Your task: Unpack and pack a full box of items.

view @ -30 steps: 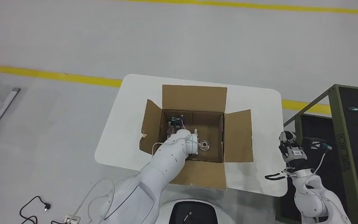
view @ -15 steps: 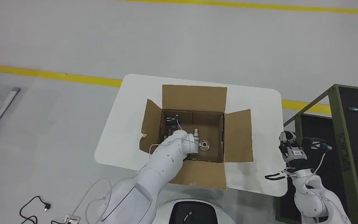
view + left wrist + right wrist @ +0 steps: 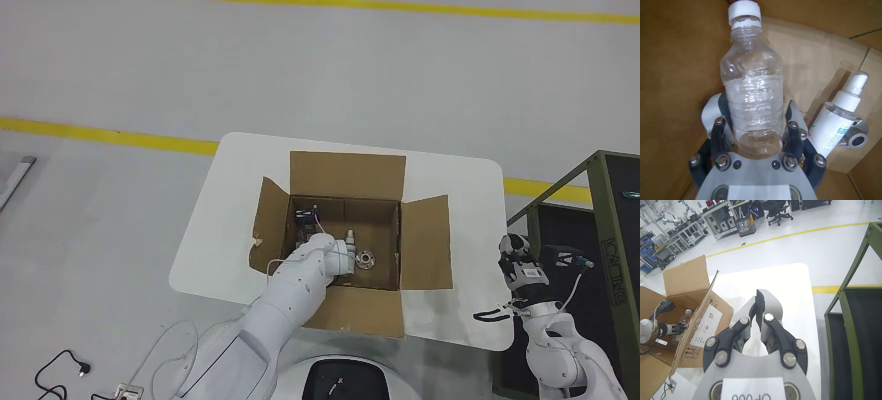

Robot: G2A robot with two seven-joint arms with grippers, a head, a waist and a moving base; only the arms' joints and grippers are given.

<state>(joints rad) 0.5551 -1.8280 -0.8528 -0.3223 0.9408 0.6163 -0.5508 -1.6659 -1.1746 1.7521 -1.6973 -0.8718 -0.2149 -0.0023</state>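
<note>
Two arms: left fingers closing around bottle inside box; right fingers pressed together above table.

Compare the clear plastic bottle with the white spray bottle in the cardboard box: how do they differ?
The clear plastic bottle is see-through and wide; the white spray bottle is opaque and slimmer. The left gripper is closing around the clear bottle; the spray bottle lies free beside it. Both are capped, inside the cardboard box.
</note>
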